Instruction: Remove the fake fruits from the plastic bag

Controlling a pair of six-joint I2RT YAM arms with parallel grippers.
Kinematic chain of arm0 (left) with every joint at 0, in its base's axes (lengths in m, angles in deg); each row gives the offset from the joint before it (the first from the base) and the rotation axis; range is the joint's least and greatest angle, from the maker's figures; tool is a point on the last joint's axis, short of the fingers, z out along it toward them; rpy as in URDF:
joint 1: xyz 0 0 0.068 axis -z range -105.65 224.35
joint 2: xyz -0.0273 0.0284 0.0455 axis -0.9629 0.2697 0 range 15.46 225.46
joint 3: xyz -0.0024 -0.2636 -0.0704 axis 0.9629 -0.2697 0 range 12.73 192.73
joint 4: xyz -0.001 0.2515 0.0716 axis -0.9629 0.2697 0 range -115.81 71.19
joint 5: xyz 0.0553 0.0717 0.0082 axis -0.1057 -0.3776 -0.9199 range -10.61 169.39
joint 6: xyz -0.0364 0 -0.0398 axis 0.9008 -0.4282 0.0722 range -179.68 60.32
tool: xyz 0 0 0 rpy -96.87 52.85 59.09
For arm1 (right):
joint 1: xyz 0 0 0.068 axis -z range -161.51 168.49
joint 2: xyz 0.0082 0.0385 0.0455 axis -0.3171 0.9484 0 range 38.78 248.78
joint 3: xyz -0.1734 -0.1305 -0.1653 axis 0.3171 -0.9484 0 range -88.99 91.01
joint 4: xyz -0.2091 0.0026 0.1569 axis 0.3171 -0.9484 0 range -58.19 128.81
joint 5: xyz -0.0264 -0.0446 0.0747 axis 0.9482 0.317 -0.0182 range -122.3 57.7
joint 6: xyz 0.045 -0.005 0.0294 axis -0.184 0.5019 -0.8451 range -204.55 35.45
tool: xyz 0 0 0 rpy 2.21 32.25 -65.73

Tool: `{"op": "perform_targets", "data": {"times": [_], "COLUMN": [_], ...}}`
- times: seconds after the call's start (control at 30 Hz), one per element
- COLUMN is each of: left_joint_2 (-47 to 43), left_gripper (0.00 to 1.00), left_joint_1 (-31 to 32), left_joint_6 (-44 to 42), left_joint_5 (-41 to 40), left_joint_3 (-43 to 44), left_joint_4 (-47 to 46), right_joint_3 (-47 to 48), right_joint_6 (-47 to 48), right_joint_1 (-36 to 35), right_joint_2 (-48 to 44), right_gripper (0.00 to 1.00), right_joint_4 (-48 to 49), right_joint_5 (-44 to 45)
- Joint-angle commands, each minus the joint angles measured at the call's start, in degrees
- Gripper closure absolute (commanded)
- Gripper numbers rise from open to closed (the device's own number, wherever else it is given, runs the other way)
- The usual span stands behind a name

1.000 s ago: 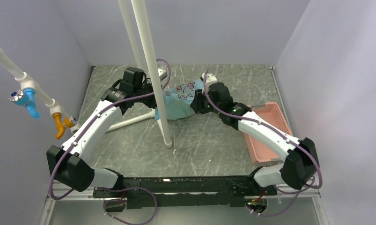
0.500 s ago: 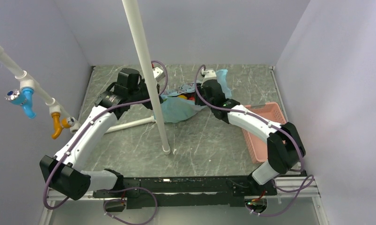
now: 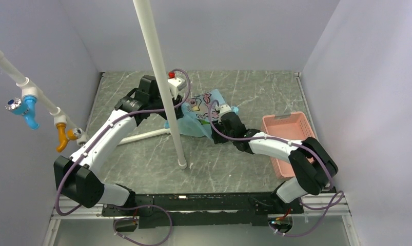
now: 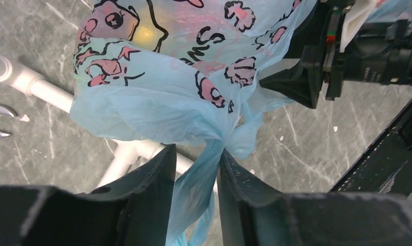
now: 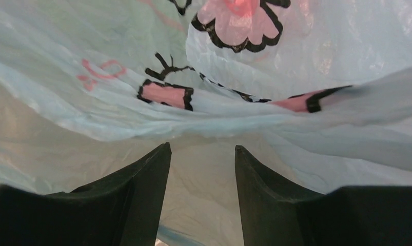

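The light blue plastic bag (image 3: 199, 111) with pink and black print lies bunched mid-table between my two grippers. My left gripper (image 3: 180, 106) is opening around a twisted strip of the bag (image 4: 157, 97), which runs between the jaws of the left gripper (image 4: 196, 164). A yellow fake fruit (image 4: 144, 33) shows dimly through the film; a green one shows at the bag's near edge. My right gripper (image 3: 217, 117) is open at the bag's right side. In the right wrist view the right gripper (image 5: 202, 148) pushes into the bag (image 5: 244, 77), with film spanning the gap.
A white pole (image 3: 162, 87) rises just left of the bag, and its base bar (image 3: 142, 134) lies under my left arm. The pink slotted tray (image 3: 281, 117) sits at the right. Grey walls close in the table on three sides.
My right gripper came from the far side of the bag down to its near right side. The bag's open mouth with yellow and red fruits turned out of sight; printed film now faces up.
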Motion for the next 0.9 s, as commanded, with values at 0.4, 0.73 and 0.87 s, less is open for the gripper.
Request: {"op": "perform_targets", "data": {"times": [0.4, 0.73, 0.87], "left_joint_2": [-0.3, -5.6, -6.8], "left_gripper": [0.77, 0.28, 0.14], "left_joint_1": [0.5, 0.4, 0.0], "left_joint_6": [-3.9, -5.2, -3.6], "left_joint_5": [2.5, 4.0, 2.3], "left_joint_3": [3.2, 1.5, 1.1], "left_joint_4": [3.2, 1.0, -0.6], "right_joint_3": [12.2, 11.8, 9.8], "right_joint_6": [-6.9, -7.7, -6.6], "right_joint_1": [-0.1, -0.5, -0.8], "right_joint_2": [-1.6, 0.0, -0.6], "right_gripper": [0.44, 0.4, 0.39], "right_joint_4": [1.6, 6.2, 7.6], "right_joint_5": [-2.9, -13.6, -19.7]}}
